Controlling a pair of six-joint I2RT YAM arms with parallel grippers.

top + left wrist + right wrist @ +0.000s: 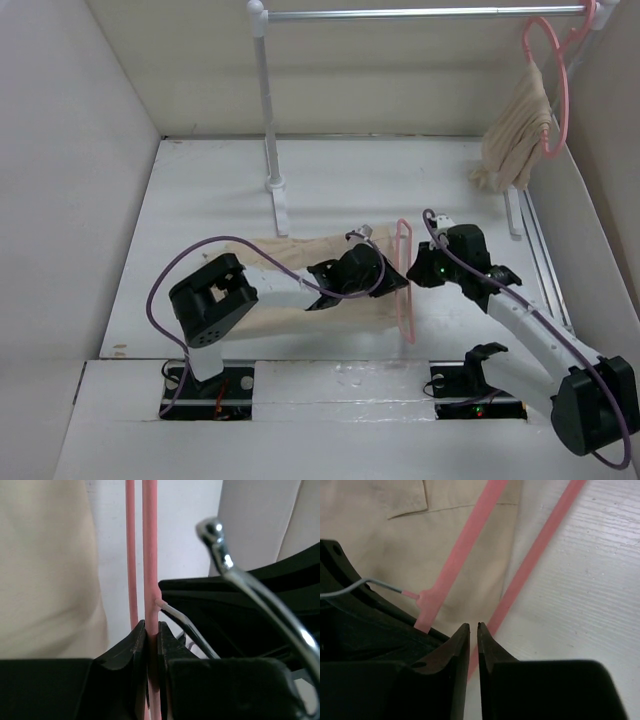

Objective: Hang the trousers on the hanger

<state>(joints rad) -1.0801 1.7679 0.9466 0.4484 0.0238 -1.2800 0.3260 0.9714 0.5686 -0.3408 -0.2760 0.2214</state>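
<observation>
REMOTE DESK: Nearest my end of the table, the left gripper point(151, 630) pinches one rod of the thin pink rod-like hanger point(150, 555). The rod still shows between its black fingers below the grip, and the wrist view cuts the loop off at the top. A chrome wire hook point(235, 575) arcs, blurred, across the right of that view and blocks only a narrow strip of what is behind it.

The right gripper point(473, 627) faces the left one with its fingers almost pressed together and only a thin slit between them. The hanger's outer rod runs under the tips, and I cannot tell whether they touch it.

Just beyond, the pale beige cotton trousers point(395, 545) lie flat on the white table point(200, 190) with the patch pocket point(405, 495) facing up. The hanger is at their right end, one rod crossing the cloth and the other along its edge. From overhead, the left arm covers the trousers' middle.

Bare tabletop shows to the left of the legs and beyond them, as far as the foot of the white garment rack point(262, 90). Farthest back, by the right wall, a second pink hanger point(566, 100) on the rail carries a bunched beige garment point(512, 135).
</observation>
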